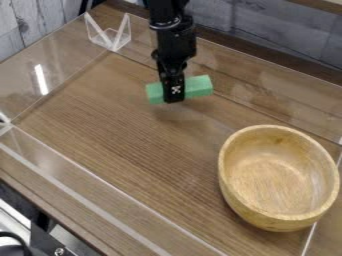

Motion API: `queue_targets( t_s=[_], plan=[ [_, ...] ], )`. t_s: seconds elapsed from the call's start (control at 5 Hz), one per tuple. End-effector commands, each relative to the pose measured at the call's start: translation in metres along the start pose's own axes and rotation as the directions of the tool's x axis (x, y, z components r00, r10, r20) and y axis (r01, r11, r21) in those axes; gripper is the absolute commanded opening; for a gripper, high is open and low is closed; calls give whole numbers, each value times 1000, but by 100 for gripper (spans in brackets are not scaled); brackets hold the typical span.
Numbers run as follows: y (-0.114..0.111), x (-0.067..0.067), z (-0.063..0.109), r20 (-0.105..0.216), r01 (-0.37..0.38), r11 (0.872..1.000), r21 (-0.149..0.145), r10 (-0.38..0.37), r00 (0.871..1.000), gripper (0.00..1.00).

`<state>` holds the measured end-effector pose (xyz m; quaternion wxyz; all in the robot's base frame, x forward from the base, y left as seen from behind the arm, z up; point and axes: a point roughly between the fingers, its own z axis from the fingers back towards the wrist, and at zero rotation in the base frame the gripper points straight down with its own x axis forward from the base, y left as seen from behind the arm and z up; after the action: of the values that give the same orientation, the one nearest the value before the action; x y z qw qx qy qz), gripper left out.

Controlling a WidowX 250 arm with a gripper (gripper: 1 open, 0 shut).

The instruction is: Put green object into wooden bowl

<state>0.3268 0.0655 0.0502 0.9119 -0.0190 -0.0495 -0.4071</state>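
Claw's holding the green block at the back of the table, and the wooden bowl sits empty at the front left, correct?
Not quite: the wooden bowl sits at the front right, not the left, as the camera view shows. The rest holds: it is empty, and the claw is holding the green block near the back.

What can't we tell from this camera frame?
- Gripper fingertips: blurred and in front of the green block, so exactly where they clamp it is unclear.
- Block's middle: hidden behind the gripper.
- Whether the block rests on the table or is lifted: one view, no clear shadow.
- Arm above the gripper: cut off by the top edge.
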Motion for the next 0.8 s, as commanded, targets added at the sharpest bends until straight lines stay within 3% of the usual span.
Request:
queue_targets(
  t_s=[0.0, 0.2, 0.6],
  plan=[
    [7, 6, 19, 39, -14, 998, 64, 11, 999, 0],
    [9, 8, 20, 53, -36, 997, 73, 32, 998, 0],
    [18, 20, 35, 76, 6, 997, 76, -12, 997, 0]
  ],
)
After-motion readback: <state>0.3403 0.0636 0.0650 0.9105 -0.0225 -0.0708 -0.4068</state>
